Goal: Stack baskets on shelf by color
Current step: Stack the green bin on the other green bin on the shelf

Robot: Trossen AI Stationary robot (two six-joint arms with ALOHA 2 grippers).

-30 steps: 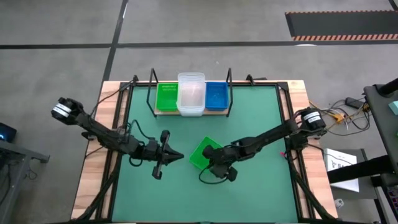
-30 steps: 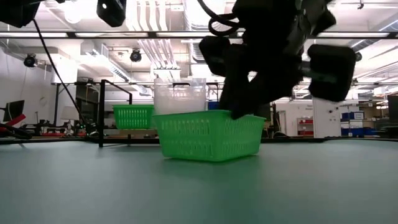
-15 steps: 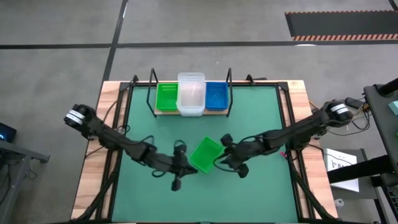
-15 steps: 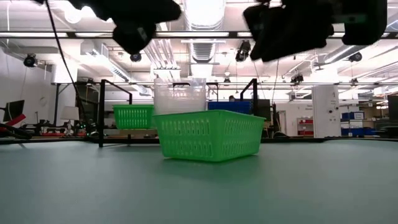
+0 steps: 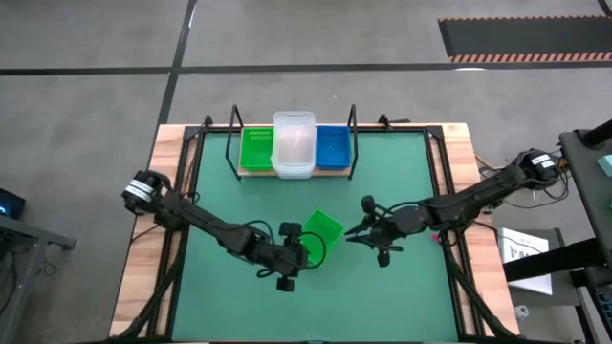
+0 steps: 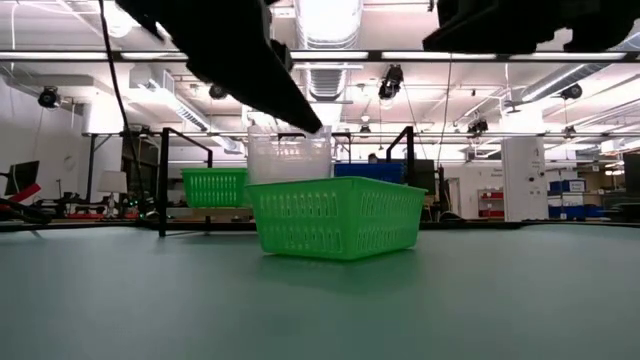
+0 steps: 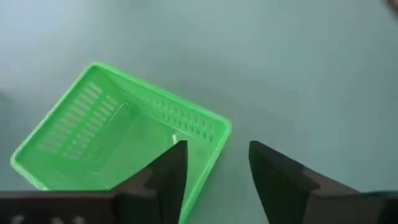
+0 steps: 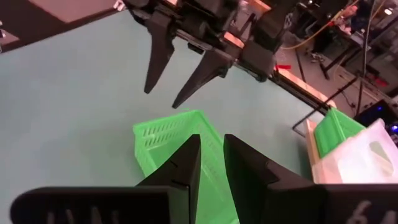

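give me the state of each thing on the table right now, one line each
loose green basket: upright on the green mat, empty, not held
left gripper: open, over the loose green basket's rim
right gripper: empty, just beside the loose basket, not touching it
green stack: on the shelf, left spot
clear stack: on the shelf, middle spot
blue stack: on the shelf, right spot
shelf: at the mat's far edge, holding three stacks

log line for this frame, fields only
left gripper: open, over green basket wall | right gripper: empty, narrow gap, beside it | basket: loose on mat | shelf: green, clear, blue stacks
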